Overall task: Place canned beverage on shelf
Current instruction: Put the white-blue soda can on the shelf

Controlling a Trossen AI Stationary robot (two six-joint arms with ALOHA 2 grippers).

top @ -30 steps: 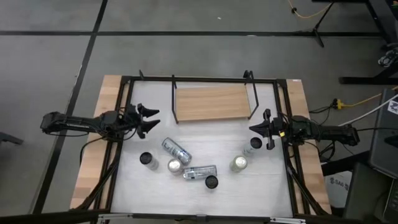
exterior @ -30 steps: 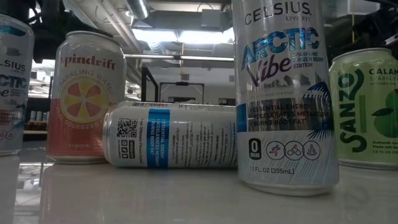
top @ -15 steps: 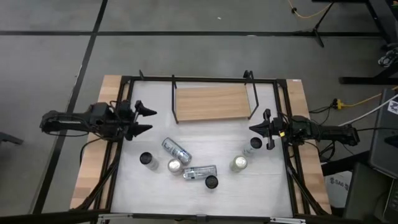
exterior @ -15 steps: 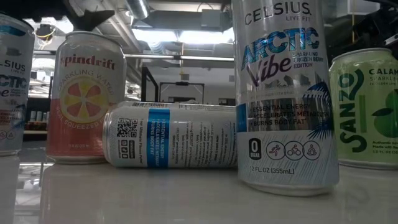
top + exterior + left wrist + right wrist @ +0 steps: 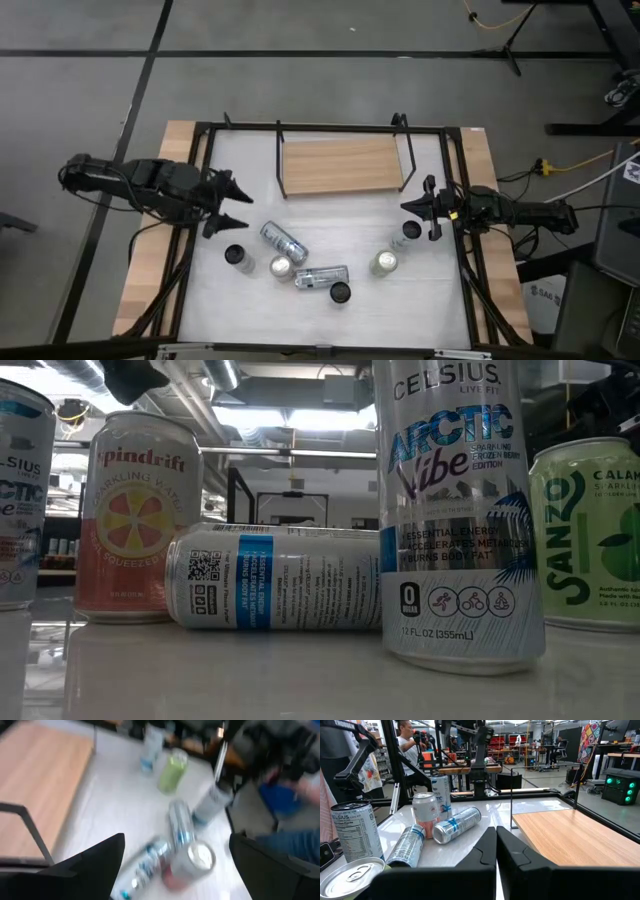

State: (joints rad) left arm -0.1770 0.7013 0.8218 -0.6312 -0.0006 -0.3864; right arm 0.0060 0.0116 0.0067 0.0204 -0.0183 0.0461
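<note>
Several drink cans stand or lie on the white tabletop: a lying silver can (image 5: pixel 283 240), a pink can (image 5: pixel 281 266), another lying can (image 5: pixel 320 276), a green can (image 5: pixel 384 263) and others. The light-wood shelf (image 5: pixel 340 166) with black wire uprights stands at the far side, with no can on it. My left gripper (image 5: pixel 246 207) is open and empty above the table's left part, pointing toward the cans (image 5: pixel 197 857). My right gripper (image 5: pixel 405 208) is shut and empty at the right, beside a standing can (image 5: pixel 408 232).
A black metal frame (image 5: pixel 200 130) runs around the tabletop. In the low view a tall Celsius can (image 5: pixel 460 510), a Spindrift can (image 5: pixel 137 515), a lying can (image 5: pixel 275 578) and a Sanzo can (image 5: pixel 590 530) stand close together. People show in the room beyond (image 5: pixel 407 740).
My left gripper has drawn back a little toward the table's left edge, gone toward the near edge and turned toward the cans. It stays open and empty. My right arm and the cans have kept still.
</note>
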